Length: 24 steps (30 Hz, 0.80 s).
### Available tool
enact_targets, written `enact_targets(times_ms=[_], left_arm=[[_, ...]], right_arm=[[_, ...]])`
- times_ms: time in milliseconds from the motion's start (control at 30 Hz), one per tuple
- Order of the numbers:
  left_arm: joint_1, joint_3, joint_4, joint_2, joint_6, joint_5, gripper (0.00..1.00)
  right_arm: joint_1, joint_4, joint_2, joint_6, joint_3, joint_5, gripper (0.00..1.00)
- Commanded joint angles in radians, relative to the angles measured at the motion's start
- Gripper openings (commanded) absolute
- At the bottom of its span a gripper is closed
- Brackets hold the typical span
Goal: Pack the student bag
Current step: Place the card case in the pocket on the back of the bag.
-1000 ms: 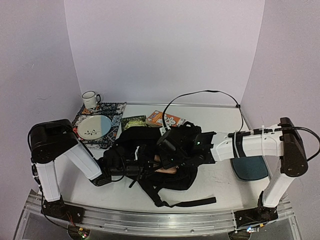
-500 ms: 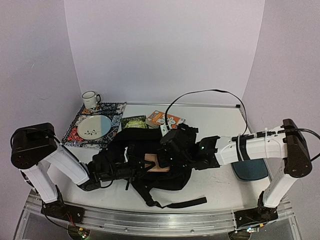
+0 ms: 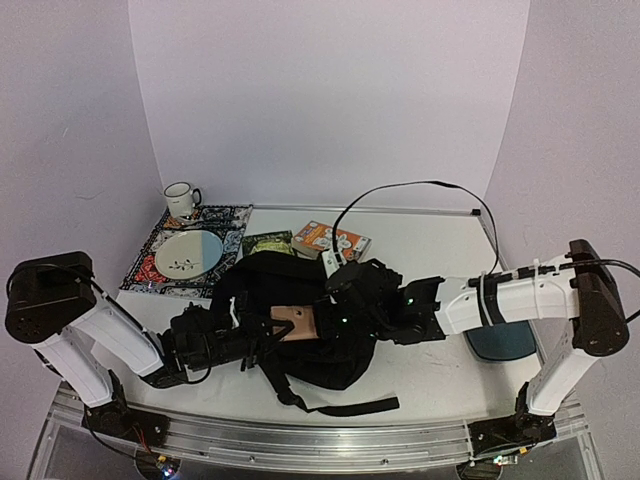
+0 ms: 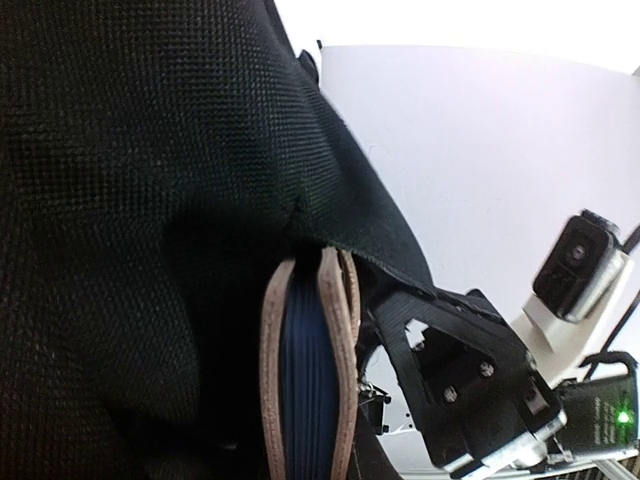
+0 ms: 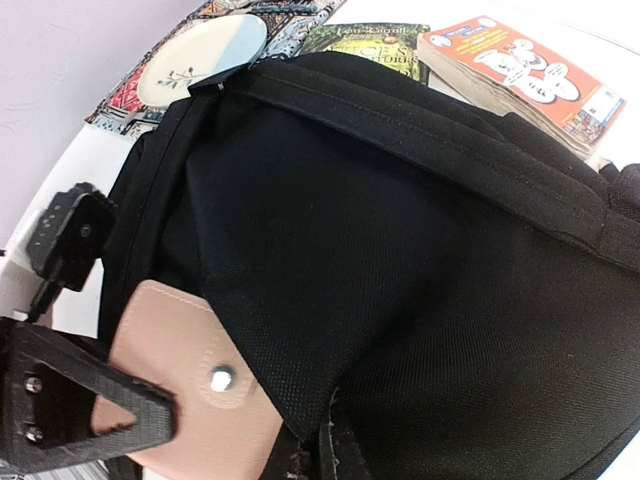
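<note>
An aluminium rail (image 3: 300, 440) is seen along the bottom edge of the overhead view. Behind it a white table (image 3: 440, 370) is enclosed by pale lilac walls (image 3: 330, 100). The student bag (image 3: 320, 355) is laid at lower centre of that table, between the two arms, with one loose strap (image 3: 350, 408) trailed toward the rail. It is shown as a large, soft, slumped black pack of coarse woven fabric, crossed by a stitched band. A tan case (image 3: 295, 322) with a metal snap is lodged in its opening.

The left gripper (image 3: 258, 335) is set against the case, one finger laid on its flat face. Whether the case is clamped cannot be told. The right gripper (image 3: 330, 308) is closed, pinched on the fabric edge of the bag.

At the right, a dark-teal pad (image 3: 505, 340) is partly hidden by the right arm. Farther back, a green book (image 3: 265, 243) and an orange book (image 3: 330, 238) are placed just behind the bag. At upper left a plate (image 3: 188, 253) is set on a patterned mat (image 3: 230, 225), with a white mug (image 3: 181, 198) beyond.
</note>
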<state>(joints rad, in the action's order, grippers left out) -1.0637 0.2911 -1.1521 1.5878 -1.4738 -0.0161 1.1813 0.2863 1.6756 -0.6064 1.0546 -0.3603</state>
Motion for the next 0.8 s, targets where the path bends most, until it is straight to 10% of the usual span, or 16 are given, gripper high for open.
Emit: enact_targets(times_ms=[0,767], left_arm=[[0.009,0.065,-0.061,0.036,-0.02,0.019,0.0],[0.021,0.269,-0.06,0.239,0.02,-0.315,0.0]], right_arm=[[0.006,0.094,-0.048,0.003,0.049,0.004,0.0],[0.01,0.164,-0.028,0.154,0.082,0.139,0.0]])
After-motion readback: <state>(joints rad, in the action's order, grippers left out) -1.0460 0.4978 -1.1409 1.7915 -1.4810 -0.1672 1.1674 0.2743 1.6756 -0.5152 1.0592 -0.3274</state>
